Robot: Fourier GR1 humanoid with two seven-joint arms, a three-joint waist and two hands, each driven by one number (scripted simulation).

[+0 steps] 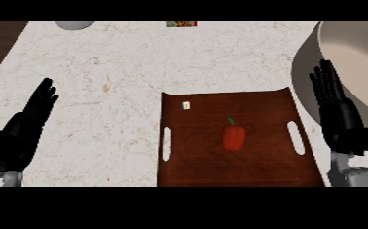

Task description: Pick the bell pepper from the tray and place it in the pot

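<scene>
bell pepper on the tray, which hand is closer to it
Right. The right hand rests open just beyond the tray's right edge; the left hand sits far across the counter from the bell pepper.

A kitchen is showing here. A speckled stone counter (129, 77) is carrying a brown wooden tray (208, 169), with a large pot (305, 67) sitting just right of the tray.
</scene>
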